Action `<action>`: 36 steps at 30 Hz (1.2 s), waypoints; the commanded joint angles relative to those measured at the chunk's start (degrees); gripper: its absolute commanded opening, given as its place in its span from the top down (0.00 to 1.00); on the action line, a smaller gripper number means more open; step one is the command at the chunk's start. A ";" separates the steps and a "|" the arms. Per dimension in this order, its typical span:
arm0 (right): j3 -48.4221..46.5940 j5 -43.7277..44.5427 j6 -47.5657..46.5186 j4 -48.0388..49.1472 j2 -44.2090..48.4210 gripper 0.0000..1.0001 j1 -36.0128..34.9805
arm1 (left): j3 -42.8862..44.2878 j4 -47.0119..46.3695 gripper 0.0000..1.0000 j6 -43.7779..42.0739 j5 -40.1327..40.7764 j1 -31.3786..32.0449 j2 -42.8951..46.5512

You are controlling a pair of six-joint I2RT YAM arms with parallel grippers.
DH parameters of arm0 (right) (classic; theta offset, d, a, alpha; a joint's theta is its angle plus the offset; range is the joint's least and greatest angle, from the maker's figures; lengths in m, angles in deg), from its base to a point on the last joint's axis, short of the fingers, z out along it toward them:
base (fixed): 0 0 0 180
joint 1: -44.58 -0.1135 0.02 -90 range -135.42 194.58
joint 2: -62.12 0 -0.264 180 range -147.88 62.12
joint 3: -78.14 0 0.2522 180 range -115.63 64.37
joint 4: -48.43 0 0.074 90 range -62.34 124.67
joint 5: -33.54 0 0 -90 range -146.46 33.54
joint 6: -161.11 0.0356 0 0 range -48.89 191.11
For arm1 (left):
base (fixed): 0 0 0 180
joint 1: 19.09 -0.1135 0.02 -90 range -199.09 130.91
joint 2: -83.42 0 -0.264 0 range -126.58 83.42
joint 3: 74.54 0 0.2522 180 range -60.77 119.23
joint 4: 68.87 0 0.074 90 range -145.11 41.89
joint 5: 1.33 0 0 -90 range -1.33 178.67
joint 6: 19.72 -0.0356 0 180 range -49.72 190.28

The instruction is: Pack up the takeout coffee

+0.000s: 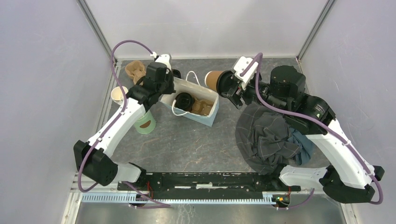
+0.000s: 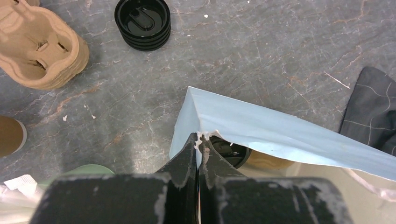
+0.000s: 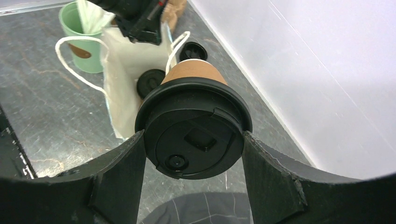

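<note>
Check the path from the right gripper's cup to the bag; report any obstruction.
Nothing solid blocks it. The cup hangs beside the bag, whose mouth is open and whose rim is pinched by the left gripper. Only a white cord handle loops up on the rim nearest the cup.

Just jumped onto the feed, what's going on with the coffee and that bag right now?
The left hand is shut on the rim of the paper bag, pinching it at a corner. The right hand grips a lidded brown cup around its lid end. The cup is tipped on its side near the bag's opening and is not yet inside. A second lidded cup already sits in the bag. So one coffee is packed and the other is yet to go in.
</note>
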 commanded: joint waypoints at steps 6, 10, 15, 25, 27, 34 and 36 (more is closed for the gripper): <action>1.11 -20.61 -6.73 3.45 0.39 1.00 -0.42 | -10.20 -18.53 0.98 0.51 2.71 0.28 7.27; 2.09 -24.72 -5.25 4.34 -0.35 1.00 -1.23 | -11.75 -19.30 0.98 2.14 2.50 0.35 8.49; 0.34 -20.02 -4.06 4.20 -4.14 1.00 -5.30 | -12.68 -18.44 0.98 4.14 3.36 0.29 9.89; -10.64 5.37 -8.16 -4.79 -17.25 1.00 -14.06 | -16.69 -19.28 0.98 6.26 3.76 0.30 13.69; -12.26 8.25 -8.84 -6.55 -19.32 1.00 -14.59 | -16.70 -19.37 0.98 6.48 3.74 0.36 14.17; -9.58 10.87 -11.81 -6.80 -21.16 1.00 -15.87 | -18.00 -20.82 0.98 8.12 3.54 0.37 15.70; -9.96 11.26 -11.98 -6.67 -22.03 1.00 -16.30 | -18.46 -20.95 0.98 9.12 4.17 0.32 16.33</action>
